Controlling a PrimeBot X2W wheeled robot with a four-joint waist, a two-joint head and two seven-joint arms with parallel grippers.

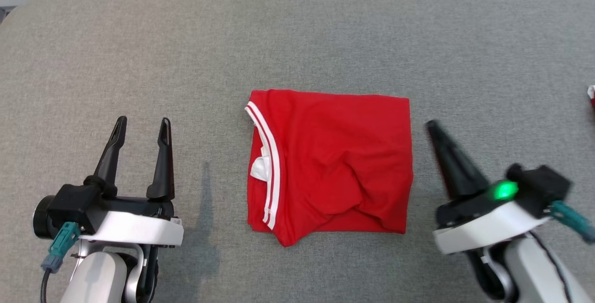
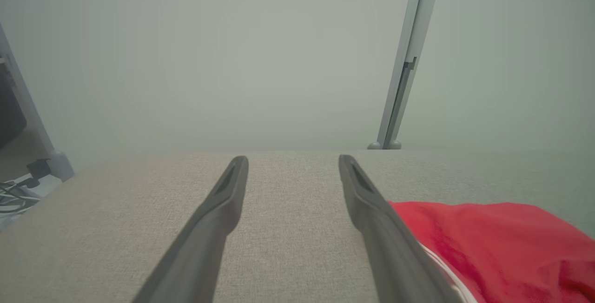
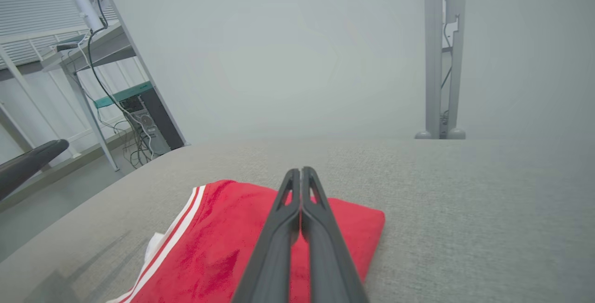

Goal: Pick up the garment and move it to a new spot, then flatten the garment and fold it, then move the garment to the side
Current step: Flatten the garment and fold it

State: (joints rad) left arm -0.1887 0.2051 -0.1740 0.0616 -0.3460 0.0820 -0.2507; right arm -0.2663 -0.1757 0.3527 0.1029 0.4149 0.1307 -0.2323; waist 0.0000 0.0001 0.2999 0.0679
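The garment (image 1: 332, 166) is a red shirt with white stripes at its collar, folded into a rough square in the middle of the grey cloth-covered table (image 1: 297, 38). My left gripper (image 1: 142, 126) hovers open to its left, well apart from it, with nothing between the fingers. In the left wrist view the garment (image 2: 502, 247) lies just right of the open left gripper (image 2: 293, 161). My right gripper (image 1: 432, 126) is shut and empty, just off the garment's right edge. In the right wrist view the shut right gripper (image 3: 301, 173) points over the garment (image 3: 218, 252).
A small red and white scrap (image 1: 591, 96) shows at the table's far right edge. Beyond the table stand a metal post (image 3: 439, 61) and a desk with a computer tower and cables (image 3: 144, 121).
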